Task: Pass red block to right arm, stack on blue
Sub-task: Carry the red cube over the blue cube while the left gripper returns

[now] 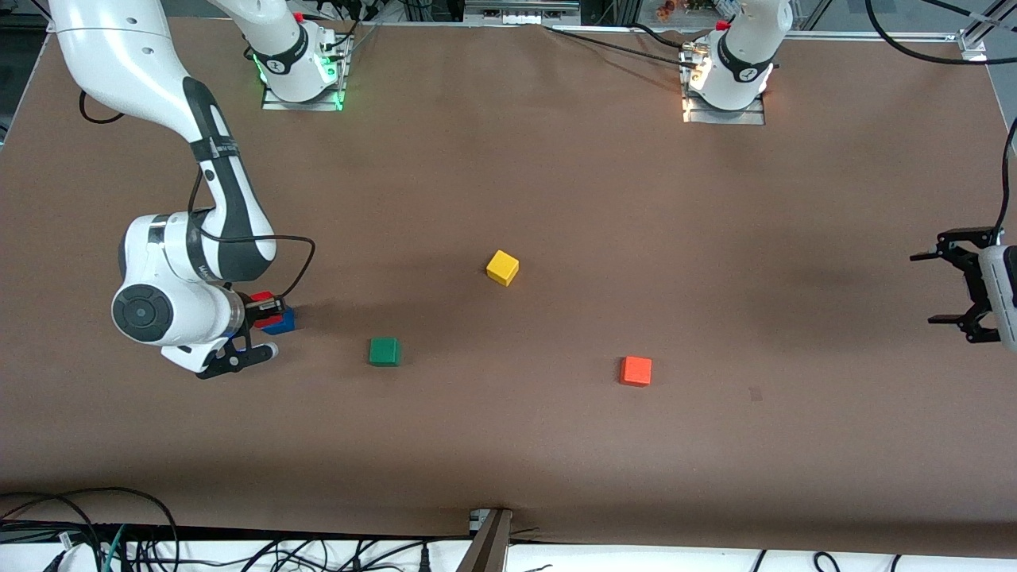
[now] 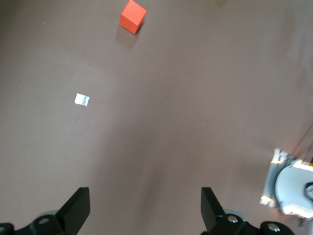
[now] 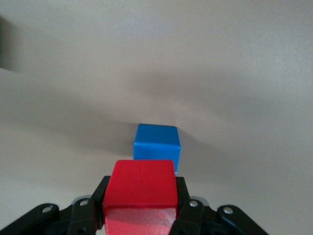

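My right gripper (image 1: 266, 306) is shut on the red block (image 1: 261, 299), at the right arm's end of the table. It holds the block just above and beside the blue cube (image 1: 280, 321), which sits on the table. In the right wrist view the red block (image 3: 141, 188) sits between the black fingers, with the blue cube (image 3: 157, 143) on the table just past it, partly covered. My left gripper (image 1: 957, 286) is open and empty, up in the air at the left arm's end of the table; its fingertips (image 2: 78, 208) show wide apart over bare table.
A green cube (image 1: 384, 351), a yellow cube (image 1: 502, 267) and an orange cube (image 1: 636, 371) lie apart on the brown table; the orange cube also shows in the left wrist view (image 2: 132, 16). A small white scrap (image 2: 81, 100) lies on the table.
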`<state>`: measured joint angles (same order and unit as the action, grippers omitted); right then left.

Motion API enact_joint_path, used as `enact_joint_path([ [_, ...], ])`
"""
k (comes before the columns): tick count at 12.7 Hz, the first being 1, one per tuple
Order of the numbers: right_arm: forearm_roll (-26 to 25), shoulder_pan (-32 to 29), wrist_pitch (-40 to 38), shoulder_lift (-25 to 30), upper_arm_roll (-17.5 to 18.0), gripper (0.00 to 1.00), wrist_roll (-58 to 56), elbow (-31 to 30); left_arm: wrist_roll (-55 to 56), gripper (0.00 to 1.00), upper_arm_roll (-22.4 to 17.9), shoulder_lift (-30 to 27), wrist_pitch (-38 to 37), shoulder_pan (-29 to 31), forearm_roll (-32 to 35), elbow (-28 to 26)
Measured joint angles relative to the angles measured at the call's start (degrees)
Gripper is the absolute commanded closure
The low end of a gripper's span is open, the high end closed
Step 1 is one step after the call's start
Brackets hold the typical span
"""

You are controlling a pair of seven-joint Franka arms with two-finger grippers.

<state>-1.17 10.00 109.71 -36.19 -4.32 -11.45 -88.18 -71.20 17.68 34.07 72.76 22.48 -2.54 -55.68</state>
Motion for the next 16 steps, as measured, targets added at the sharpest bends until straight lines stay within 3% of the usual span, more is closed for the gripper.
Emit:
enact_joint_path([
  [3, 0.0, -0.6, 0.6, -0.5, 0.0, 1.0, -0.2, -0.9, 12.4, 0.0, 0.0, -3.9, -3.2, -3.6, 2.7, -0.3],
  [5, 0.0, -0.8, 1.7, -0.6, 0.0, 1.0, -0.2, -1.9, 24.2, 0.0, 0.2, -9.4, -4.6, -6.5, 3.0, -3.6],
  [9, 0.0, -1.4, 3.2, -0.8, 0.0, 1.0, -0.2, -3.3, 48.0, 0.0, 0.1, -23.4, -3.6, -12.5, 3.2, -15.9],
  [11, 0.0, -1.4, 3.3, -0.9, 0.0, 1.0, -0.2, -3.3, 53.5, 0.0, 0.0, -28.4, 0.6, -13.5, 3.2, -23.0],
  [13, 0.0, -1.4, 3.4, -0.9, 0.0, 1.0, -0.1, -3.3, 55.0, 0.0, -2.0, -30.5, 4.3, -13.5, 3.2, -27.4],
  [16, 0.0, -1.3, 3.5, -0.9, 0.2, 1.0, -0.1, -3.3, 54.8, 0.0, -9.5, -30.8, 12.1, -13.3, 3.2, -30.7],
])
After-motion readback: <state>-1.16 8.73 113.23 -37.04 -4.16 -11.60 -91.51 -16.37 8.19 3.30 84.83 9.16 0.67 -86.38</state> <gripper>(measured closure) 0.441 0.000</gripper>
